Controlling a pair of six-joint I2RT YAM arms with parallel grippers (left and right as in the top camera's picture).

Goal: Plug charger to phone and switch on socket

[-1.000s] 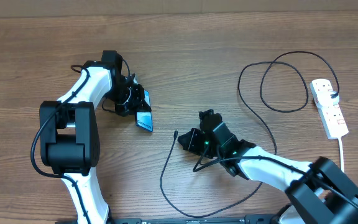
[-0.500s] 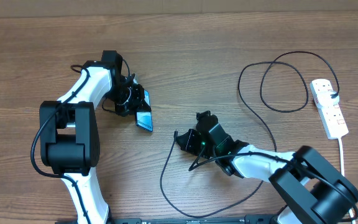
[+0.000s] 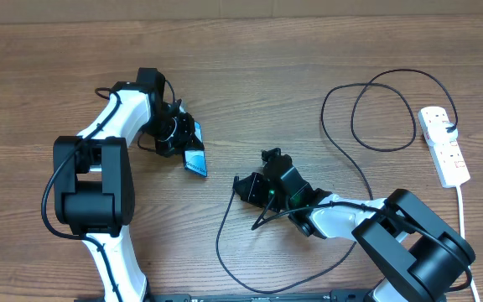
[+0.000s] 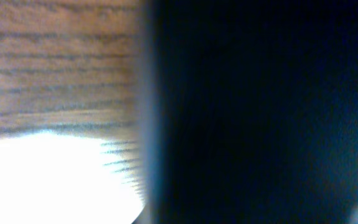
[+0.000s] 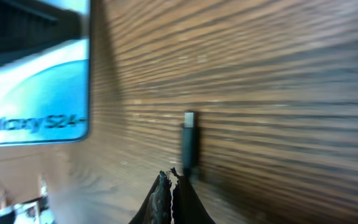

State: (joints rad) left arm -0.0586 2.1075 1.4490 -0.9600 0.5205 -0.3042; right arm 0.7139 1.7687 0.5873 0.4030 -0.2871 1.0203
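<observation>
Right jaws: closed and empty beside the charger's tip (image 5: 189, 138), low over the worktop (image 3: 309, 50).
Left jaws: closed on the upper end of the phone (image 3: 195, 161), going by the overhead view; the left wrist view is only a dark blur.
Change: over the last second the right jaws have slid left towards the phone. The left arm has not moved.
Meaning: tip and phone are apart, so plugging in is not yet done.
Alignment: in the right wrist view the lit screen sits up and left of the tip; it likely needs lining up with the port.
Right arm: stretched low from the near right, wrist pointing left.
Left arm: bent at the elbow, wrist turned towards centre.
Socket (image 3: 444, 147): far right, well apart from both arms, with switching on left to do.
</observation>
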